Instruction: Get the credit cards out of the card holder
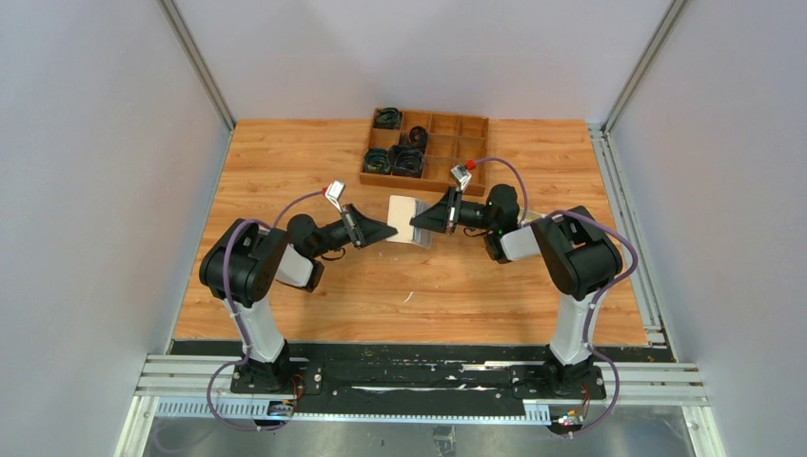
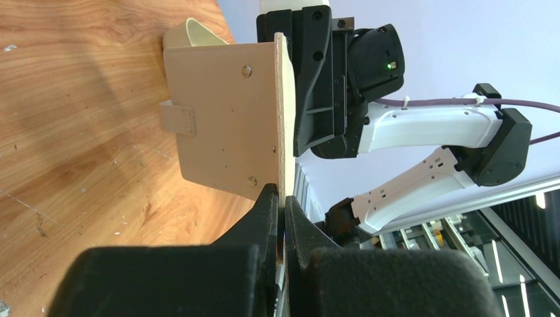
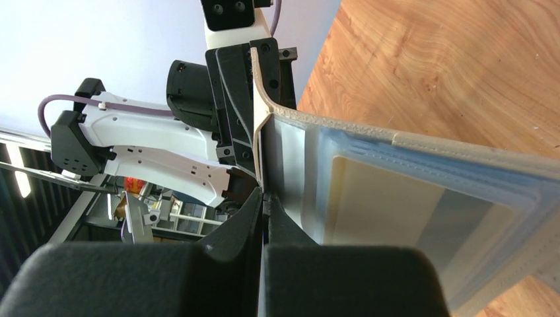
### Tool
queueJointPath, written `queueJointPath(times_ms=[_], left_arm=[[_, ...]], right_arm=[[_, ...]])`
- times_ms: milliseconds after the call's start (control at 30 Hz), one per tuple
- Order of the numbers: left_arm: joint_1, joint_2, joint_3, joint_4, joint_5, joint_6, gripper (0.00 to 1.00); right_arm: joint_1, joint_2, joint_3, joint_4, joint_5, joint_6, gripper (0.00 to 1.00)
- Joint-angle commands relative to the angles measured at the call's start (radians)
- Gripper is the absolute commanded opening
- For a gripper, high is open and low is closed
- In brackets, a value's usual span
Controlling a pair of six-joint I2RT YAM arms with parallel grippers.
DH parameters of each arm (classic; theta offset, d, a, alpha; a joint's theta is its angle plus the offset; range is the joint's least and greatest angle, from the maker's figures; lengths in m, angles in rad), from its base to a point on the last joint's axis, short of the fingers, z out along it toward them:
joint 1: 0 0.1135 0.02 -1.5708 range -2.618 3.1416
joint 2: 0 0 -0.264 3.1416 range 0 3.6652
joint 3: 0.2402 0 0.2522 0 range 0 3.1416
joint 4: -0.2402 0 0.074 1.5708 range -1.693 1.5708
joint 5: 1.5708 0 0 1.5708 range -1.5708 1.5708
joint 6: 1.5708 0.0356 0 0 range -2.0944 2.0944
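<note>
Both clamped on the card holder (image 2: pixel 224 112): left end effector (image 2: pixel 282 198), right end effector (image 3: pixel 264 198). Opposed pulling may rip a slot or scatter credit cards (image 3: pixel 396 211).

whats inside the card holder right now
The open card holder has clear sleeves showing a whitish card and a grey-blue card. Any cards stacked behind them are covered.

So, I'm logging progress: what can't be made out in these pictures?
- Card count: right wrist view, cards overlap inside the holder and the frame edge cuts them.
- Holder's inside: left wrist view, hidden by its own outer cover.
- Box contents: top view, too small.
</note>
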Motion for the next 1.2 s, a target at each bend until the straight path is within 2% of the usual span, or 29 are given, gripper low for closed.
queueJointPath(times_ms=[0, 267, 400, 500, 733, 1000, 1067, 1167], left_arm=[[0.035, 0.011, -0.015, 0.052, 0.016, 0.029, 0.0], [0.044, 0.008, -0.024, 0.052, 0.015, 0.027, 0.0], [0.049, 0.014, -0.028, 0.052, 0.015, 0.027, 0.14], [0.049, 0.016, -0.028, 0.052, 0.015, 0.029, 0.21], [0.049, 0.01, -0.026, 0.052, 0.013, 0.022, 0.25], [0.048, -0.005, -0.02, 0.052, 0.019, 0.009, 0.42], [0.045, 0.001, -0.02, 0.052, 0.022, 0.014, 0.55], [0.037, 0.009, -0.025, 0.052, 0.017, 0.026, 0.66]], right_arm=[[-0.036, -0.071, -0.023, -0.027, -0.037, -0.062, 0.0], [-0.041, -0.078, -0.038, -0.087, -0.047, -0.101, 0.0], [-0.041, -0.095, -0.045, -0.157, -0.047, -0.146, 0.0], [-0.039, -0.115, -0.042, -0.206, -0.042, -0.177, 0.0], [-0.033, -0.129, -0.025, -0.275, -0.035, -0.218, 0.0], [-0.004, -0.138, 0.003, -0.352, -0.019, -0.268, 0.0], [0.001, -0.137, 0.01, -0.358, -0.018, -0.271, 0.0], [0.01, -0.136, 0.024, -0.365, -0.015, -0.274, 0.0]])
